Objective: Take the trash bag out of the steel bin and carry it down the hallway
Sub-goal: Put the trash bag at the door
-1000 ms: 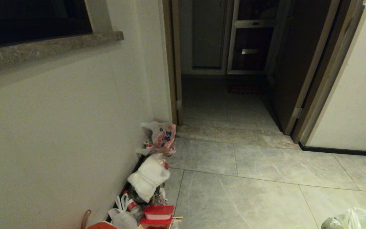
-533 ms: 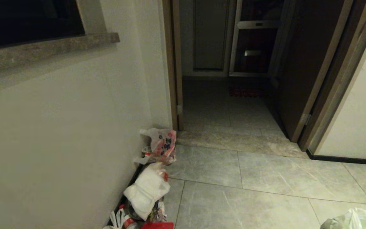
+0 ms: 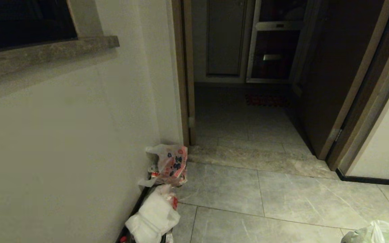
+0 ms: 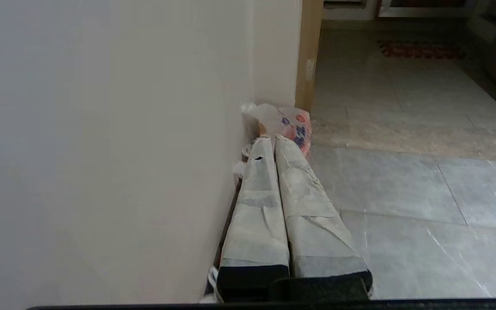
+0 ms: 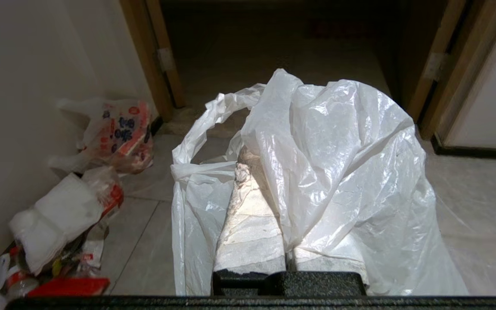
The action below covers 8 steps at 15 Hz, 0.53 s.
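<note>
Bags lie along the left wall; doorway ahead, seemingly open

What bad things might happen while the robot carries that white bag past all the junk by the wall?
The trash bag drapes loosely over the shut right gripper, so it might slip off or hide the way ahead. Rubbish lies along the wall, such as the red-and-blue printed bag; the robot may bump it. The doorway's wooden frame looks narrow.

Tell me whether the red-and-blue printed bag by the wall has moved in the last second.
No. The printed bag keeps its spot beside the door frame; the whole view shifted, so the camera moved.
</note>
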### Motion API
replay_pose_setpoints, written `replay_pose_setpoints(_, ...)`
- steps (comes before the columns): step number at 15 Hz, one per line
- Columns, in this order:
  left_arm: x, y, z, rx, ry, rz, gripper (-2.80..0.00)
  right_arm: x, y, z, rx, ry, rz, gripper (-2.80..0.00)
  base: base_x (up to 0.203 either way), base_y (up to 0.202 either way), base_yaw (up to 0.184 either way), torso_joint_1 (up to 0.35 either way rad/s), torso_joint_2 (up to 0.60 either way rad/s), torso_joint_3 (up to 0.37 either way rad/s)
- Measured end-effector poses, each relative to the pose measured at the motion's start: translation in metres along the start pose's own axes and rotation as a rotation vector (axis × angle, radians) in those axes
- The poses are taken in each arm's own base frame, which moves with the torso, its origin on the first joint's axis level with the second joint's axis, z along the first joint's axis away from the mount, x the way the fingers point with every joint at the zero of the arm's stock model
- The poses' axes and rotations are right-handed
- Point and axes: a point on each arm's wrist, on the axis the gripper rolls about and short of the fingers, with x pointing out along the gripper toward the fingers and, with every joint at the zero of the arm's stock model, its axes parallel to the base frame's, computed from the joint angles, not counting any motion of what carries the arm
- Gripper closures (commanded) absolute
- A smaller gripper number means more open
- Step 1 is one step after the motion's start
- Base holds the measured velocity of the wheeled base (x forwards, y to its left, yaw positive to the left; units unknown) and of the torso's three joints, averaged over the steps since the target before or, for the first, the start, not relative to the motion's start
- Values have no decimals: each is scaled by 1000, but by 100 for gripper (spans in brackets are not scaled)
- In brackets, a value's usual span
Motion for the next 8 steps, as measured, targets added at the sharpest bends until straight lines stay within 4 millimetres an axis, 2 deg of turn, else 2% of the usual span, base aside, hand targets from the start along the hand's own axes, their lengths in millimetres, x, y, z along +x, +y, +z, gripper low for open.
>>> replay_pose_setpoints(3,0,0,0,0,0,0,0,0,0,0,0,1,0,0,132,0,1,2,1,2)
replay_pose_setpoints(8,0,0,0,0,0,0,0,0,0,0,0,1,0,0,0,0,0,0,0,0)
